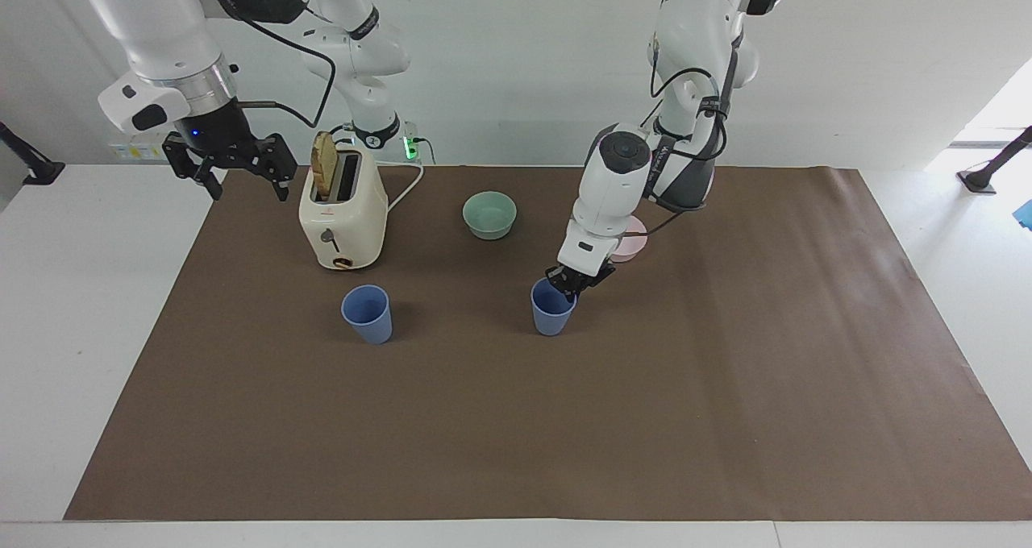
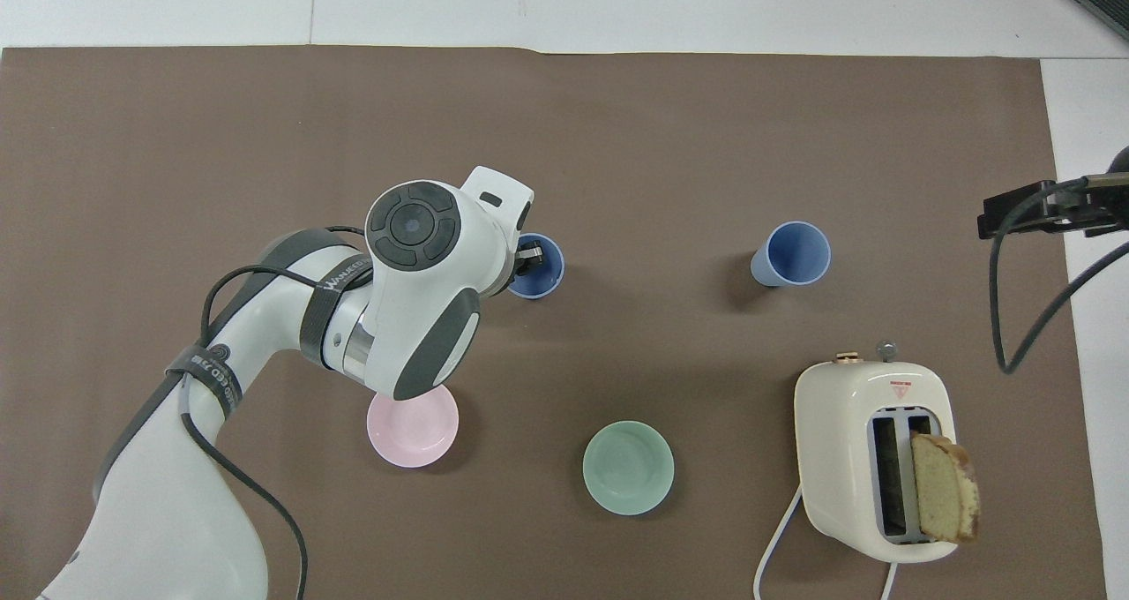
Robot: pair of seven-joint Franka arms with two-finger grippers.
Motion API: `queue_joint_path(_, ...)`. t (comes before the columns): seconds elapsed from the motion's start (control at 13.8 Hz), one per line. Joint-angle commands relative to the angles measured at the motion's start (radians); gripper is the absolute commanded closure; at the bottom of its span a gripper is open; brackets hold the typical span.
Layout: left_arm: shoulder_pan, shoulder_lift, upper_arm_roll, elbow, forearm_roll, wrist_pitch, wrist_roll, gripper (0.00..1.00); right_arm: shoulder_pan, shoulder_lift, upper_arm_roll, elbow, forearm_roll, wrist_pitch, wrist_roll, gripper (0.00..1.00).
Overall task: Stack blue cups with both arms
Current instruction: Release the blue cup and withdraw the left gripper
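Observation:
Two blue cups stand upright on the brown mat (image 1: 726,387). My left gripper (image 1: 570,280) (image 2: 527,256) is shut on the rim of one blue cup (image 1: 551,316) (image 2: 540,273), one finger inside it and one outside. I cannot tell whether this cup rests on the mat or hangs just above it. The other blue cup (image 1: 368,314) (image 2: 791,254) stands free, farther from the robots than the toaster. My right gripper (image 1: 242,185) hangs open and empty in the air beside the toaster at the right arm's end of the table, waiting.
A cream toaster (image 1: 343,213) (image 2: 869,459) with a slice of bread in one slot stands close to the robots. A green bowl (image 1: 489,214) (image 2: 628,468) and a pink bowl (image 2: 414,432) sit near the robots, the pink one partly under my left arm.

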Motion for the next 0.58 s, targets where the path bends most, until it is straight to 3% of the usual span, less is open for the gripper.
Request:
queue_joint_path(0.0, -0.016, -0.006, 0.019, -0.002, 0.044, -0.004, -0.018, 0.0, -0.014, -0.025, 0.006, -0.029, 0.017, 0.003, -0.024, 0.0)
queue_joint_path(0.29, 0.057, -0.084, 0.028, 0.015, 0.084, -0.104, 0.038, 0.0, -0.014, -0.025, 0.006, -0.029, 0.018, 0.009, -0.027, 0.0)
queue_joint_path(0.51, 0.149, -0.16, 0.027, 0.002, 0.083, -0.202, 0.208, 0.0, -0.002, -0.04, 0.014, -0.07, 0.039, 0.038, -0.03, 0.0)
